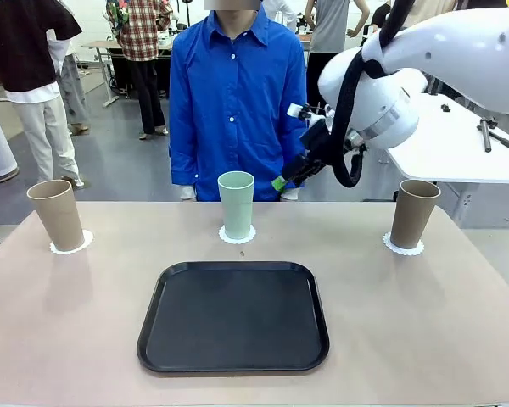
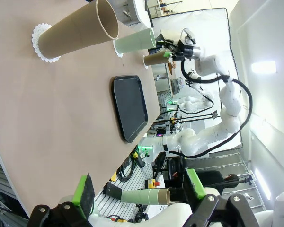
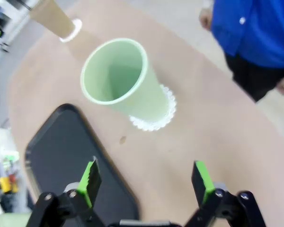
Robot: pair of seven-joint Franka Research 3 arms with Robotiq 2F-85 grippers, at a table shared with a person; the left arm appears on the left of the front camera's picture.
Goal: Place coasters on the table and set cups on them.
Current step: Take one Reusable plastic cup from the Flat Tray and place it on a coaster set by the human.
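Three cups stand upright on the beige table (image 1: pixel 85 331), each on a white scalloped coaster. The left tan cup (image 1: pixel 58 214) is on its coaster (image 1: pixel 71 245), the mint green cup (image 1: pixel 236 204) is on the middle coaster (image 1: pixel 237 236), and the right tan cup (image 1: pixel 414 213) is on its coaster (image 1: pixel 405 248). My right gripper (image 1: pixel 282 180) hangs open in the air just right of and above the mint cup (image 3: pixel 123 80), with nothing between its fingers (image 3: pixel 146 182). My left gripper (image 2: pixel 138 189) is open and empty, off the table's left end, far from the near tan cup (image 2: pixel 78 33).
A black square tray (image 1: pixel 234 316) lies empty at the front middle of the table. A person in a blue shirt (image 1: pixel 233 102) stands at the far edge behind the mint cup, hands down. A white table (image 1: pixel 458 144) stands behind on the right.
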